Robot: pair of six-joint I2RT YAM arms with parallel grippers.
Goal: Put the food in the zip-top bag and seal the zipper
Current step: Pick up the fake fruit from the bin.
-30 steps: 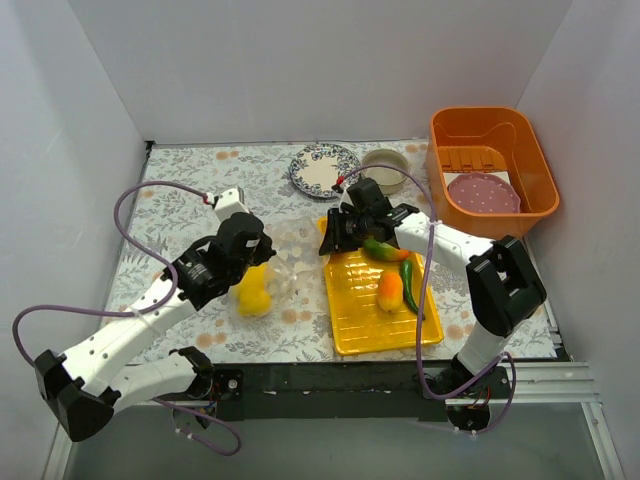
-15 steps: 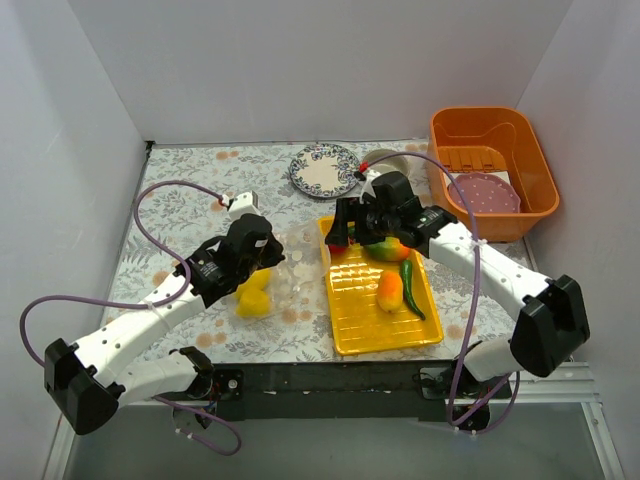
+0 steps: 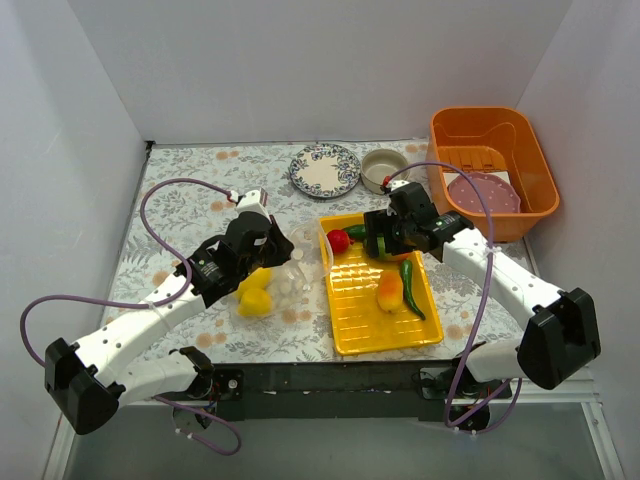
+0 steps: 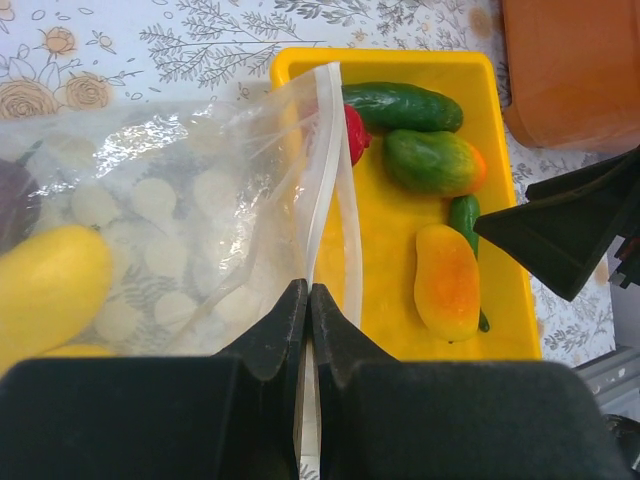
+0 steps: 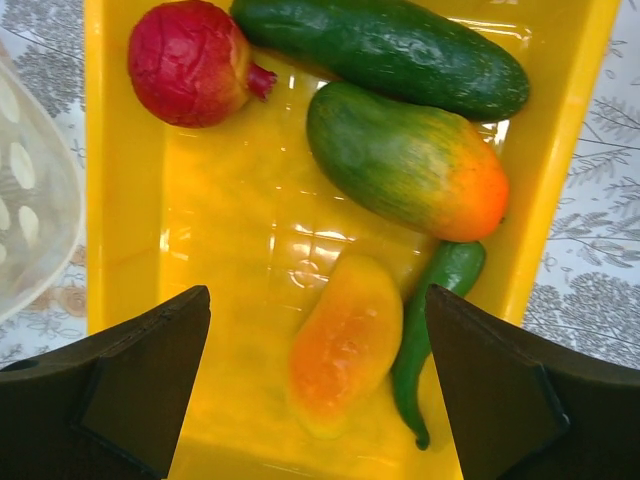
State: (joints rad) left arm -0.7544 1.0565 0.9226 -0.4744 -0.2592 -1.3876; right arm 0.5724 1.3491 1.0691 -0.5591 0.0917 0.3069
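My left gripper (image 4: 308,290) is shut on the zipper (image 4: 325,170), the pale strip at the mouth of the clear zip-top bag (image 3: 283,275), and holds that edge up beside the yellow tray (image 3: 370,330). Yellow pieces (image 4: 50,290) and a dark purple piece (image 4: 12,200) lie inside the bag. In the tray lie a red fruit (image 5: 190,62), a cucumber (image 5: 380,50), a green-orange mango (image 5: 405,160), a yellow-orange fruit (image 5: 347,340) and a green chili (image 5: 435,300). My right gripper (image 5: 318,370) hangs open over the tray, its jaws astride the yellow-orange fruit, touching nothing.
An orange basin (image 3: 490,130) holding a pink plate (image 3: 483,193) stands at the back right. A patterned plate (image 3: 324,170) and a small bowl (image 3: 383,168) sit behind the tray. White walls close in the flowered table.
My right gripper has opened wide and drawn back to the right, from the bag's mouth to over the tray. The red fruit now lies uncovered in the tray's far left corner.
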